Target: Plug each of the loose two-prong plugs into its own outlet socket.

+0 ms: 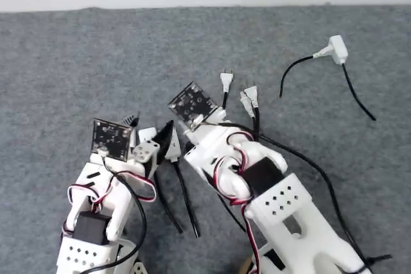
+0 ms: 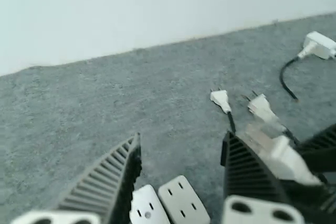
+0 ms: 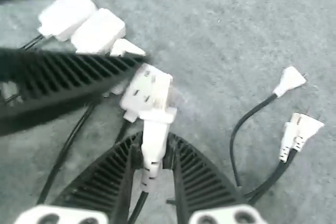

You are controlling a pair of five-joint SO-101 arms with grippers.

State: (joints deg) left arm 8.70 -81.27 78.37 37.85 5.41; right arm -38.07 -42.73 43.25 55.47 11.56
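Note:
My right gripper (image 3: pixel 153 142) is shut on a white plug (image 3: pixel 152 127) with a black cable. The plug's front end is still in the air, short of the white socket blocks (image 3: pixel 147 90). My left gripper (image 2: pixel 182 140) stands open just above two white sockets (image 2: pixel 181 203), and one of its black fingers (image 3: pixel 68 77) crosses beside the held plug. In the high view both grippers (image 1: pixel 172 144) meet near the table's middle. Three loose white two-prong plugs (image 1: pixel 226 80) (image 1: pixel 250 97) lie on the carpet just beyond the right arm; they are the plugs (image 2: pixel 220 98) (image 2: pixel 260 106) in the left wrist view.
A white adapter (image 1: pixel 337 49) on a black cable lies at the far right. Black cables (image 1: pixel 186 203) trail back between the arms, and another (image 1: pixel 321 178) runs past the right arm. Grey carpet (image 1: pixel 77 62) covers the table up to a pale wall.

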